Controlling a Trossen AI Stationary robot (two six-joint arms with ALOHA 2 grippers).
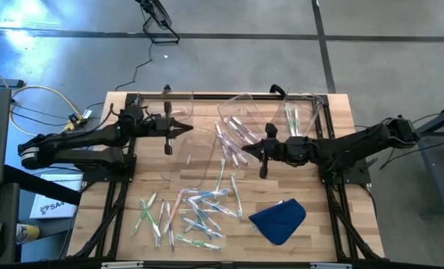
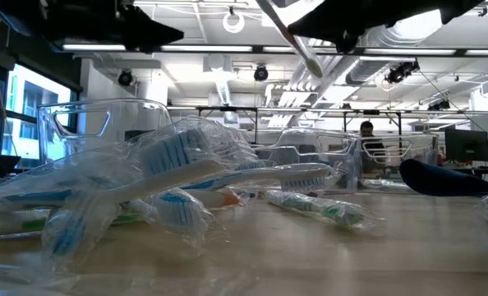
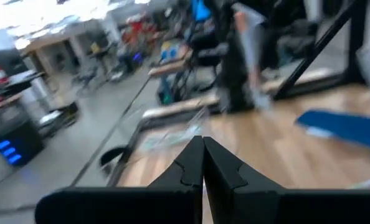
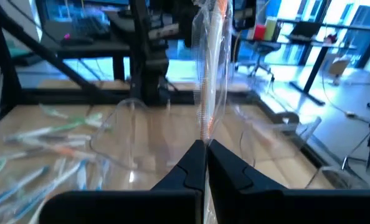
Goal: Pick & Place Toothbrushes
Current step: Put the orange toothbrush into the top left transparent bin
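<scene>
Four clear plastic bins [image 1: 241,119] across upper centre of tabletop [image 1: 312,224] in high view; toothbrushes [image 1: 196,213], about fifteen wrapped, scattered lower centre, few more in bins. One blue cloth [image 1: 279,220] lower right. Some legible writing on white carton, lower left. Right gripper [image 4: 205,149] centre frame, fingers clenched on wrapped toothbrush [image 4: 211,68]. Left gripper [image 3: 203,146] left of centre, fingers pressed together, holding nothing.

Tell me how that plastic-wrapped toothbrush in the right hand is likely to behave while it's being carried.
The wrapped toothbrush sticks out at a slant from the shut right hand, so it is probably stiff and light. Its clear crinkled wrapper looks slick, so it could slip or pivot in the pinch. Gripped partway along, it may well swing during fast moves.
</scene>
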